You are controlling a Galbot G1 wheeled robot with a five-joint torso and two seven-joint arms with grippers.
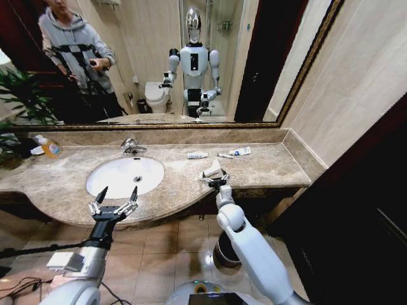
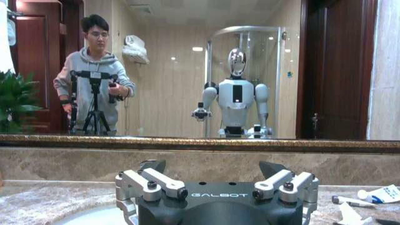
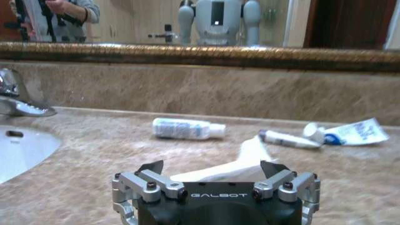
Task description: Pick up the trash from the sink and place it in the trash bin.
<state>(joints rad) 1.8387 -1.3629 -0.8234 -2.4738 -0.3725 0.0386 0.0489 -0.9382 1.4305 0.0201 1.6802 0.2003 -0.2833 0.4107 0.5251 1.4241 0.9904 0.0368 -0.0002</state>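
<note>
My right gripper [image 1: 215, 180] had its jaws open around the packet [image 3: 234, 166]; a shallow grip could drop it short of the bin [image 1: 224, 251].

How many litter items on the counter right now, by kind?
Small white bottle/tube with label: 1
Thin white tube: 1
White-and-blue toothpaste tube: 1
Crumpled white packet, between the right gripper's open fingers: 1
Total: 4
</note>
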